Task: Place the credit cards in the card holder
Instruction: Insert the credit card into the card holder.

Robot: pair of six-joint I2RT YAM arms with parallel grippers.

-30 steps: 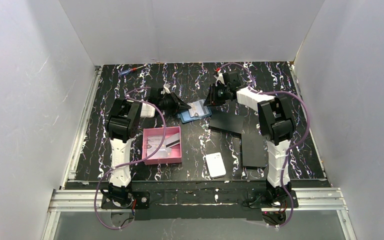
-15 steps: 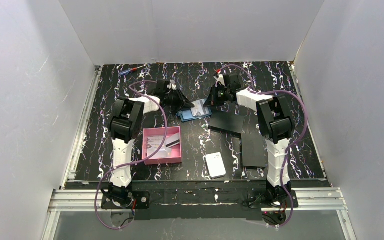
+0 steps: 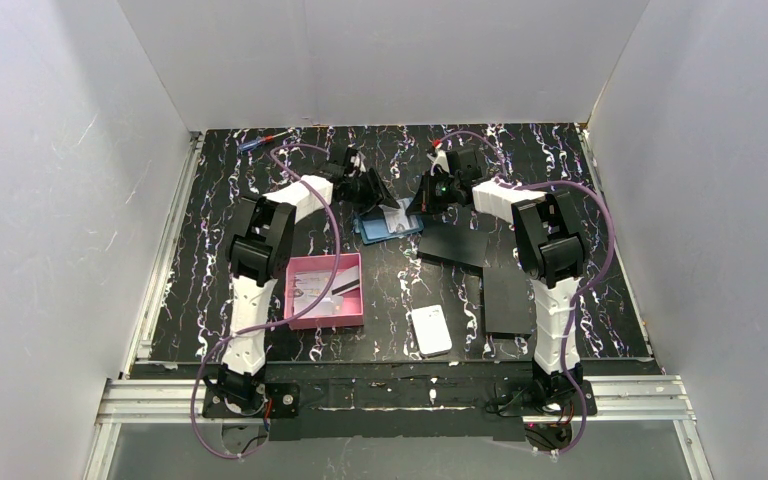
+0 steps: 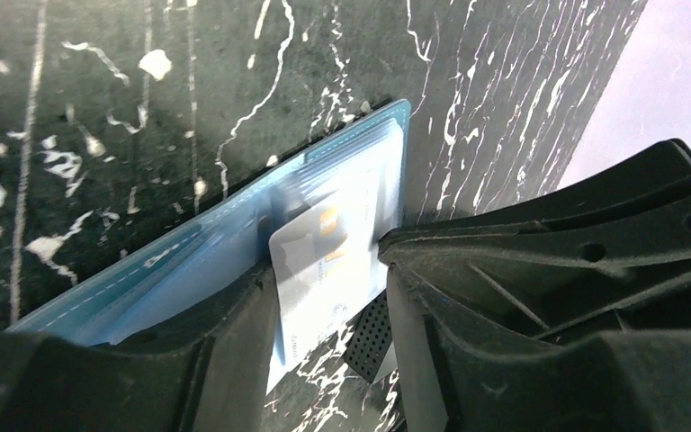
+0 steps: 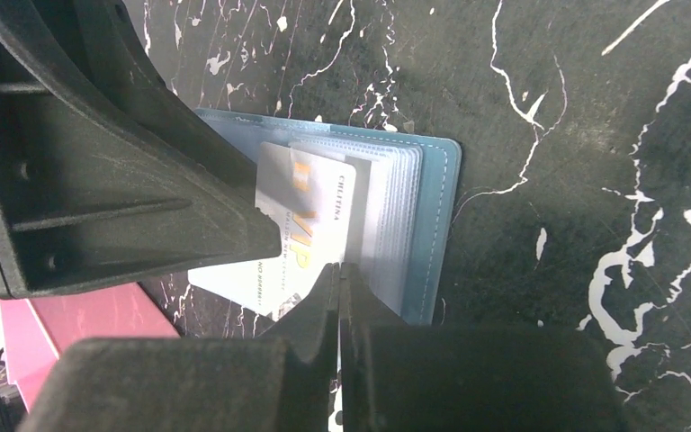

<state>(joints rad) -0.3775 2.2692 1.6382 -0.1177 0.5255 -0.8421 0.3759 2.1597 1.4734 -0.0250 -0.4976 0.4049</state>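
Note:
The teal-blue card holder (image 3: 384,229) lies open on the black marbled table at centre back. A pale credit card (image 3: 396,214) sticks partly out of one of its clear sleeves. In the left wrist view the card (image 4: 324,243) fills the gap between my parted fingers, over the card holder (image 4: 189,261). My left gripper (image 3: 376,197) is open, its tips at the card. My right gripper (image 3: 422,203) is shut, its tip (image 5: 338,270) on the card holder's sleeves (image 5: 432,225) beside the card (image 5: 310,225). The left gripper's finger (image 5: 126,180) covers the card's left part.
A pink square tray (image 3: 293,292) with a few flat things in it stands near the left arm. A white rounded block (image 3: 431,330) lies at the front. Two flat black rectangles (image 3: 457,243) (image 3: 507,298) lie by the right arm. White walls close in three sides.
My left gripper has moved back and to the right, a little further over the card holder. The right gripper has stayed at the card holder.

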